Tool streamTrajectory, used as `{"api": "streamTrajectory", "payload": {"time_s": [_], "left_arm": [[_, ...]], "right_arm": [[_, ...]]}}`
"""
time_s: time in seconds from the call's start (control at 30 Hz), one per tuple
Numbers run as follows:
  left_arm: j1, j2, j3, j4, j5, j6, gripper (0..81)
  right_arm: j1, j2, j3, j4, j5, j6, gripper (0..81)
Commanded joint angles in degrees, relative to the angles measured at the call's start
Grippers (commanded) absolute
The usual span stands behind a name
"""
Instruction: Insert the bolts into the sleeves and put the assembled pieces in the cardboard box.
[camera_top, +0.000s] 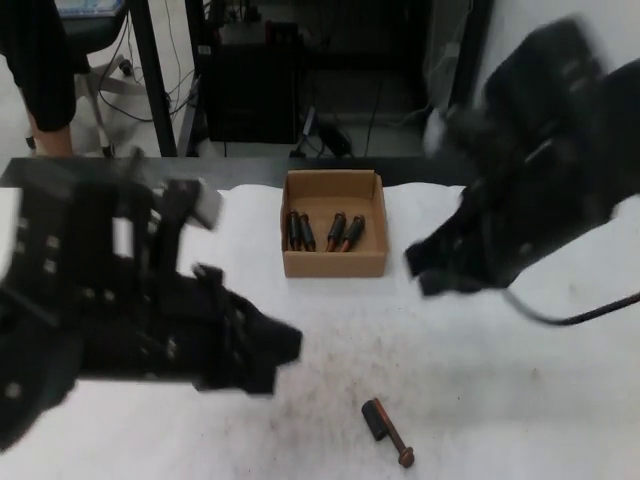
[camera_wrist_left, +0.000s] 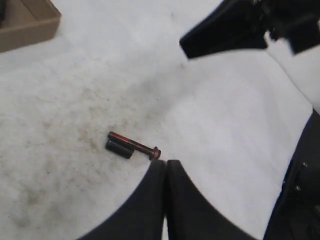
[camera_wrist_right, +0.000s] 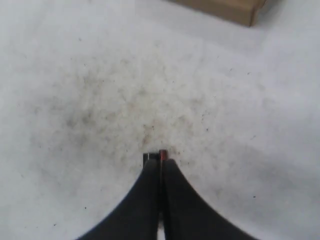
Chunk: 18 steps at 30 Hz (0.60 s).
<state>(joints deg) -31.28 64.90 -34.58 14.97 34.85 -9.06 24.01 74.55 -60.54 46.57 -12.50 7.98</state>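
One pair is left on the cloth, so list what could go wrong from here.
The bolt lies against the sleeve, apparently not inserted; grasping one may knock the other away. The left gripper and right gripper have shut fingers; descending like that would shove the parts.

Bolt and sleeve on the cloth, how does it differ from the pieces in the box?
The rust-red bolt with black sleeve lies on the white cloth; the four dark pieces lie inside the brown cardboard box. The bolt lies against its sleeve; the pieces lie side by side. All look reddish-black.
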Motion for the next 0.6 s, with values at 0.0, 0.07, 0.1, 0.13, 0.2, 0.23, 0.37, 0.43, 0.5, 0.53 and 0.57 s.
{"api": "streamTrajectory", "payload": {"time_s": [0.0,0.07,0.1,0.13,0.2,0.23,0.37,0.43,0.5,0.53,0.57], "left_arm": [[-2.1,1.5,-0.6,-0.9,0.8,2.8,0.0],[-4.8,4.2,-1.8,-0.8,1.3,5.2,0.0],[-5.7,5.5,-2.7,-0.6,2.4,5.6,0.0],[-6.8,7.3,-4.0,-0.5,3.8,6.0,0.0],[-8.6,11.2,-7.0,0.3,5.1,6.2,0.0],[-9.2,13.2,-8.9,0.9,4.8,6.5,0.0],[-10.1,20.5,-16.6,5.3,0.7,6.5,0.0],[-10.3,23.3,-19.5,7.2,-0.1,9.1,0.0],[-10.7,25.7,-22.0,9.7,-0.4,13.9,0.0],[-11.2,26.6,-23.4,11.8,-1.4,15.6,0.1],[-11.8,27.7,-24.9,14.1,-3.1,17.8,1.8]], "right_arm": [[-0.7,-1.9,0.5,0.0,0.1,-0.3,0.8],[-2.4,-5.1,2.8,0.0,0.1,-0.3,0.8],[-3.6,-6.8,4.3,0.0,0.1,-0.3,0.8],[-4.9,-8.5,6.1,-0.1,0.1,-0.3,0.8],[-7.6,-11.3,9.5,-0.3,0.1,-0.3,0.8],[-9.3,-12.8,11.4,-0.6,-0.5,-0.3,0.8],[-15.9,-17.5,17.5,-1.8,-7.3,-0.3,0.8],[-18.7,-19.4,19.3,-1.9,-10.3,-0.3,0.8],[-20.0,-20.8,20.2,-1.8,-11.3,-0.3,0.8],[-20.1,-21.4,20.3,-2.0,-11.8,-0.3,0.8],[-19.9,-21.6,20.3,-2.3,-11.9,-0.3,0.8]]}}
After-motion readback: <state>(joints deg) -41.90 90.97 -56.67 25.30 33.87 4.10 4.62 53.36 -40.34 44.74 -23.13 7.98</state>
